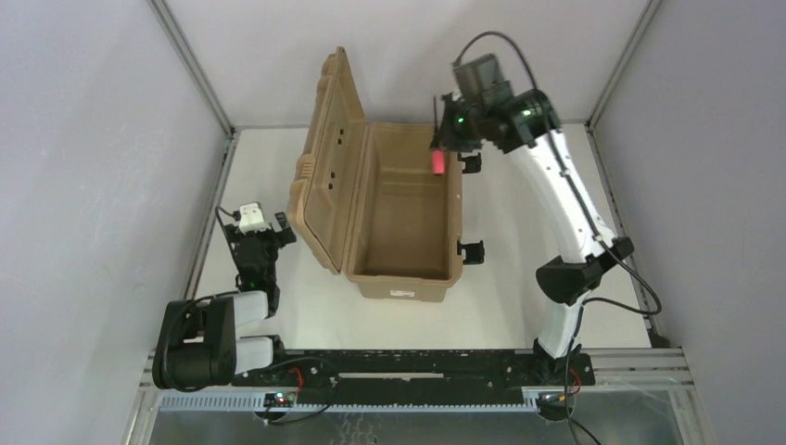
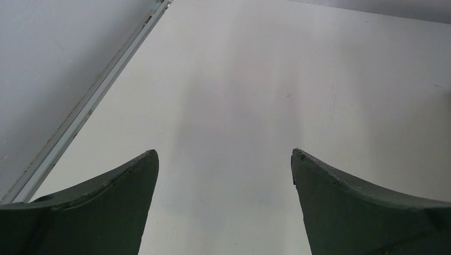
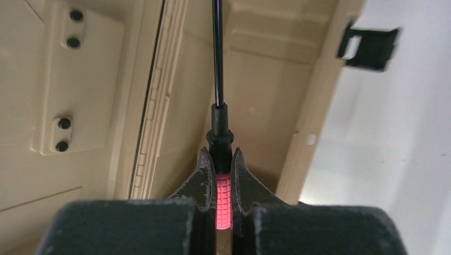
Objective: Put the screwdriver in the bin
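The step in hand is the carry-and-drop: the right claw (image 1: pixel 445 139) is clamped on the pink handle of the screwdriver (image 1: pixel 437 163) and holds it above the bin (image 1: pixel 406 289), over the far end of its cavity and just inside the latch-side wall. In the right wrist view the claw (image 3: pixel 218 156) pinches the handle with the dark shaft of the screwdriver (image 3: pixel 218 79) pointing away toward the bin (image 3: pixel 266 79) interior beside the hinge. The lid (image 1: pixel 320 167) stands open, so nothing blocks the cavity. By my judgement the next move only needs the fingers to part, perhaps after lowering a little so the tool does not bounce off the rim. The left claw (image 1: pixel 262 230) sits on the lid side of the bin, fingers apart and holding nothing over bare counter (image 2: pixel 239 79). Count: one screwdriver, one bin, two black latches (image 1: pixel 471 162), two claws.
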Action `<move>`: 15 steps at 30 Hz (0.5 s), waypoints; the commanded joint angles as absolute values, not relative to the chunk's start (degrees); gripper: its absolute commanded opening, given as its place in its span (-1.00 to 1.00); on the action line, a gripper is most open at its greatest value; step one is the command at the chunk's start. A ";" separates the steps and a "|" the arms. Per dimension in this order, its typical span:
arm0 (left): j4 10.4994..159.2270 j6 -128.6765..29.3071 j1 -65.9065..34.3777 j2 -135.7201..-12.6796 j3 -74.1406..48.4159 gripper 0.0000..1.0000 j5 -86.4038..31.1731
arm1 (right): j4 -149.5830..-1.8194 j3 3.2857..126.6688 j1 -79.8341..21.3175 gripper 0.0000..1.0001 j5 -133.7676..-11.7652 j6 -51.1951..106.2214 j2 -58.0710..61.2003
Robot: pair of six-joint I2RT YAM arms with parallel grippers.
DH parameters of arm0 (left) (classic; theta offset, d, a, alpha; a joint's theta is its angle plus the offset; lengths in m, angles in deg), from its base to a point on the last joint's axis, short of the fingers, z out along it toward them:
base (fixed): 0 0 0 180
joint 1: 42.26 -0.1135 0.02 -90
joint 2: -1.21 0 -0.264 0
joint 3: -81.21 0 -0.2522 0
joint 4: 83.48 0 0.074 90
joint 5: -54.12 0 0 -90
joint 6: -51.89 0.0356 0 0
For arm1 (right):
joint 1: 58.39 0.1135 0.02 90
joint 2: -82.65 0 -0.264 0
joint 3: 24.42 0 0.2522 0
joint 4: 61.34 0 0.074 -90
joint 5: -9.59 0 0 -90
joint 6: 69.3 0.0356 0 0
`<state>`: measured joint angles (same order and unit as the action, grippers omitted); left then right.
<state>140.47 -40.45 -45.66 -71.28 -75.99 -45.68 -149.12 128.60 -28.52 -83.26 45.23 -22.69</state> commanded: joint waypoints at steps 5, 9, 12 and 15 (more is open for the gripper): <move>143.40 -39.34 -45.91 -70.88 -74.13 1.00 -44.83 | -139.14 113.47 -24.25 -1.00 -77.56 50.15 -29.49; 143.40 -39.33 -45.86 -70.87 -74.13 1.00 -44.81 | -133.13 106.41 -23.11 -1.00 -77.83 50.10 -34.66; 143.40 -39.34 -45.93 -70.86 -74.13 1.00 -44.81 | -131.41 105.09 -23.13 -1.00 -77.95 49.44 -39.90; 143.40 -39.34 -45.87 -70.86 -74.10 1.00 -44.81 | -131.81 107.45 -22.82 -1.00 -79.40 48.47 -45.26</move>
